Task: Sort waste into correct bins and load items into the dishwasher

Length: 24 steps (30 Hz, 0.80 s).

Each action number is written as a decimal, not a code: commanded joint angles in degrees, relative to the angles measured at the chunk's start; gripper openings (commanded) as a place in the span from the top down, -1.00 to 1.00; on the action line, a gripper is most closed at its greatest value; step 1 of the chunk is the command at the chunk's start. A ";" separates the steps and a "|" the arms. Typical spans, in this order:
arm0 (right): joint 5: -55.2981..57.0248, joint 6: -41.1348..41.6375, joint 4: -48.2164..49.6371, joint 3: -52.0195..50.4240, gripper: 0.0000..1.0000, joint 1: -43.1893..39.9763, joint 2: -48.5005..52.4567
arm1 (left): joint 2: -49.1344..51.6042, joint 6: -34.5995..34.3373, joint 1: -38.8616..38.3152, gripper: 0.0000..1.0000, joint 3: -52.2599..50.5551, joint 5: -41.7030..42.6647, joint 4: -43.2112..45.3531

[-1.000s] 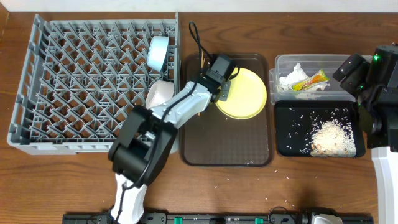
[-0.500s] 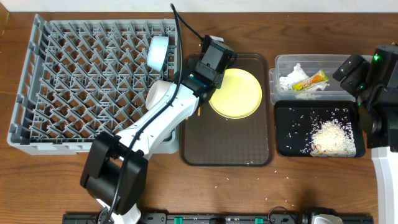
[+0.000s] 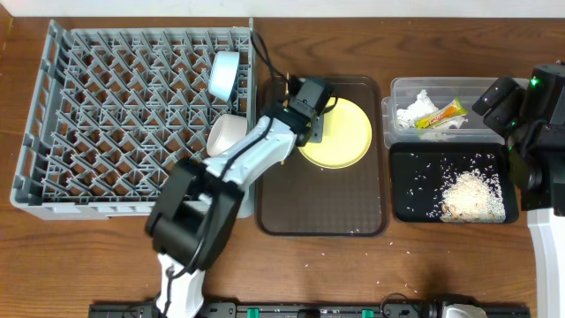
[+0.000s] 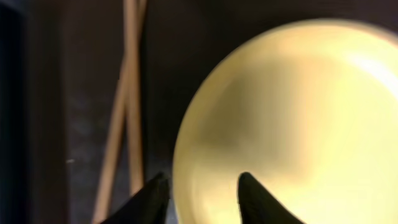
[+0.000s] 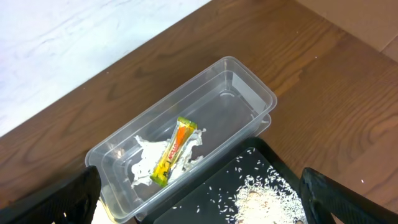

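The yellow plate (image 3: 344, 132) lies on the brown serving tray (image 3: 322, 208). My left gripper (image 3: 306, 113) hovers at the plate's left rim; in the left wrist view its jaws (image 4: 202, 196) stand apart astride the rim of the plate (image 4: 292, 118), beside the chopsticks (image 4: 127, 93). The light blue bowl (image 3: 225, 72) and the white bowl (image 3: 228, 134) sit in the grey dish rack (image 3: 106, 115). My right gripper (image 3: 505, 102) is open and empty above the clear tub (image 3: 397, 86), which holds the tissue (image 5: 146, 163) and the wrapper (image 5: 174, 151). Rice (image 3: 466, 194) lies in the black tray (image 3: 410, 208). The cup is out of view.
The wooden table in front of the brown tray is bare. The dish rack fills the left side, with its right wall against the brown tray. The tub stands behind the black tray at the right.
The left gripper rose toward the tray's far edge half a second ago, then came back down to the plate's left rim. The plate has shifted slightly left. The right arm has not moved.
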 commanded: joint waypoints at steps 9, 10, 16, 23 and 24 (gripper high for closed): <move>0.33 0.85 -0.07 -0.15 -0.98 -0.20 0.15 | 3.58 -1.75 0.13 0.02 -0.57 0.70 1.46; 0.33 0.85 -0.09 -0.15 -0.99 -0.20 0.15 | 3.61 -1.77 0.13 0.02 -0.57 1.36 1.38; 0.33 0.85 -0.09 -0.15 -0.99 -0.20 0.15 | 3.61 -6.88 0.13 0.02 -0.59 4.50 -1.92; 0.33 0.85 -0.07 -0.15 -0.98 -0.20 0.15 | 4.66 -12.63 0.13 0.02 -0.68 5.40 -2.58; 0.33 0.85 -0.09 -0.15 -0.99 -0.20 0.15 | 5.11 -13.29 0.09 0.02 -0.68 5.40 -2.56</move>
